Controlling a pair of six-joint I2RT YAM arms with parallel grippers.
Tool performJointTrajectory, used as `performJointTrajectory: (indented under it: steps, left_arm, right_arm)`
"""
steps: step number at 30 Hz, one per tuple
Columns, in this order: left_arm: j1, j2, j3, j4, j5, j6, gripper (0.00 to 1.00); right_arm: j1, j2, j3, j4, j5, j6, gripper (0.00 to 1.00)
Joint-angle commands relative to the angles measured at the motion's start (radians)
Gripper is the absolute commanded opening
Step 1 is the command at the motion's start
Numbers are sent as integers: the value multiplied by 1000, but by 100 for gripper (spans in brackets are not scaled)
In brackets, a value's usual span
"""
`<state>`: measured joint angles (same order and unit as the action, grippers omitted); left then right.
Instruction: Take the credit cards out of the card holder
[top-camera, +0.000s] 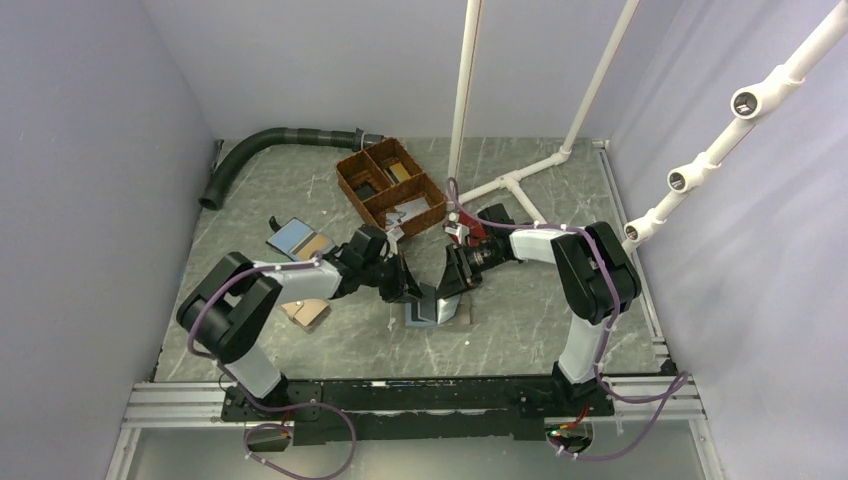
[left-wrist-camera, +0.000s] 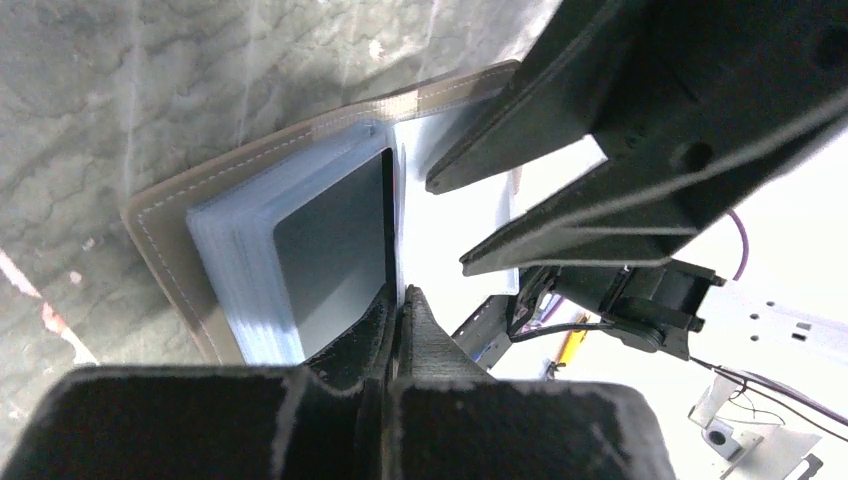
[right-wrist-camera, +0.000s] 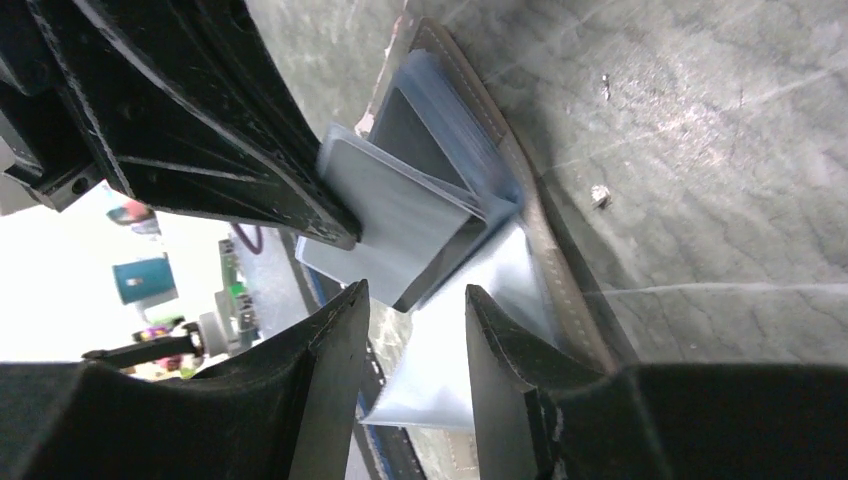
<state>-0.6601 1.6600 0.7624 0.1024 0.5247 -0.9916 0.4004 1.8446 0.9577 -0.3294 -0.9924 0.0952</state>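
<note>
The left gripper (left-wrist-camera: 400, 302) has its fingers pressed together on the near edge of a credit card (left-wrist-camera: 335, 250), which stands up from the card holder (top-camera: 432, 313). The right gripper (right-wrist-camera: 413, 297) faces it from the other side with its jaws apart, straddling a pale blue leaf of the holder and the card's lower corner. Whether its fingers touch either cannot be told. The two gripper heads crowd the same small spot, close to one another over the holder's fold.

The holder lies opened on the grey marbled table (top-camera: 520, 310), midway between the arms and near their bases. Its taupe outside is down and its light blue inside is up. Its spread runs roughly left to right, with the fold pointing away from the bases. The held card rises along that fold, its long edge following it.

Beyond the grippers sits a brown woven basket (top-camera: 352, 180) with compartments. A blue wallet with a tan panel (top-camera: 298, 240) lies by the left arm, and a flat brown piece (top-camera: 305, 315) lies nearer the bases. A red wallet (top-camera: 472, 232) is behind the right wrist. A black hose (top-camera: 262, 147) curves along the far left, and white pipes (top-camera: 462, 90) rise at the back
</note>
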Motion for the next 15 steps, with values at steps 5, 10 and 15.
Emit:
performJointTrajectory:
  steps: [5,10,15]
  left_arm:
    - [16,-140,-83,237,-2,-19,0]
    - [16,-162,-109,325,-2,-42,0]
    - [19,-200,-114,356,-29,-48,0]
  right_arm:
    - [-34,-18,-28,129,-172,102,43]
    - [-44,-28,-55,218,-258,181,44]
    - [-45,-37,-58,235,-265,206,43]
